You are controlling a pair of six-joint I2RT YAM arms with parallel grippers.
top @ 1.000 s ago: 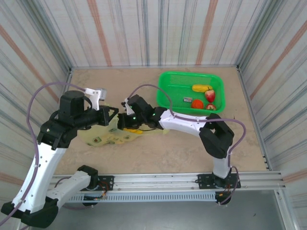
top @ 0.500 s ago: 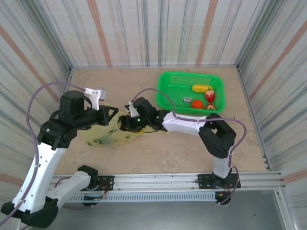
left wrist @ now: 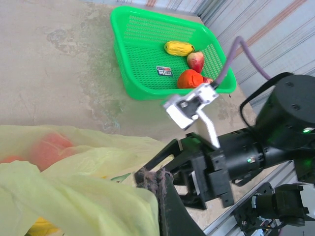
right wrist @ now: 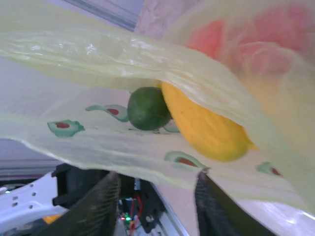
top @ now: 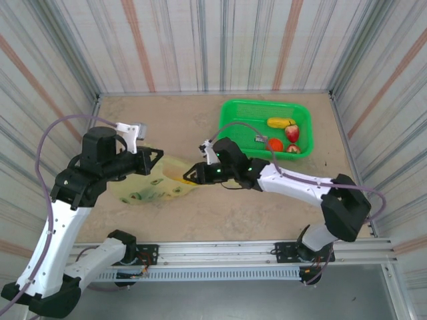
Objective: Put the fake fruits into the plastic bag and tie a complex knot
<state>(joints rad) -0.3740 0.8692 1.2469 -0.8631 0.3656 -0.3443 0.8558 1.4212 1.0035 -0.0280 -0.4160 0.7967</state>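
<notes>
- Plastic bag (top: 143, 190) lies on the surface (top: 220, 213) at left centre, between the two arms, its mouth turned toward the right arm.
- Left gripper (top: 155, 160): jaws closed, pinching the upper edge of the bag's mouth and holding the film up off the surface.
- Left wrist view: the yellow-green film (left wrist: 74, 196) bunches against the dark finger (left wrist: 165, 206).
- Right gripper (top: 189, 175) sits just at the bag's mouth, pointing into it.
- Right wrist view: its jaws stand partly apart (right wrist: 158, 174), with the lower printed edge of the bag (right wrist: 98, 142) running across just above the tips (cannot tell whether they touch the film).
- Inside the bag: a round green fruit (right wrist: 147, 108) touching a long yellow fruit (right wrist: 206, 128); a red-pink fruit (right wrist: 266, 44) shows blurred through the upper film.
- Green basket (top: 230, 127) sits at the far right of the surface, well apart from the bag.
- In the basket: a yellow fruit (top: 280, 123), a red apple and a round red fruit (top: 274, 144), close together at its right end.
</notes>
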